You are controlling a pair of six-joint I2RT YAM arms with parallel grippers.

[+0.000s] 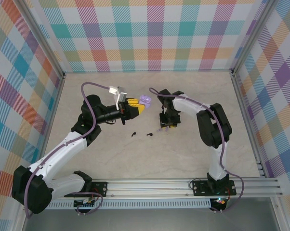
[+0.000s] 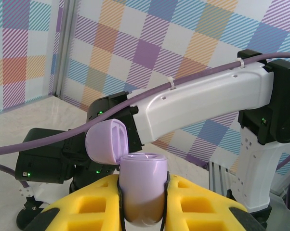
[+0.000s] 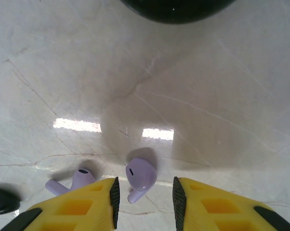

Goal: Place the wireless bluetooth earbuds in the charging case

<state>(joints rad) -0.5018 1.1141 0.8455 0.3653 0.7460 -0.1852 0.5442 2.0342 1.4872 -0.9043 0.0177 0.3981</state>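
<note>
My left gripper (image 2: 142, 204) is shut on the lilac charging case (image 2: 142, 185), which stands upright between the yellow fingers with its lid (image 2: 107, 142) flipped open. From above, the case (image 1: 145, 100) hangs over mid table. My right gripper (image 3: 146, 197) points down at the table, open. One lilac earbud (image 3: 141, 175) lies between its pads, touching neither. A second lilac earbud (image 3: 75, 180) lies just left of the left finger. Two black earbuds (image 1: 133, 133) (image 1: 149, 134) rest on the table left of the right gripper (image 1: 167, 126).
A dark round object (image 3: 178, 7) sits at the far edge of the right wrist view. A black earbud (image 3: 1, 201) shows at its lower left. The right arm's white link (image 2: 203, 106) passes close behind the held case. Checkered walls enclose the marble table (image 1: 111, 159).
</note>
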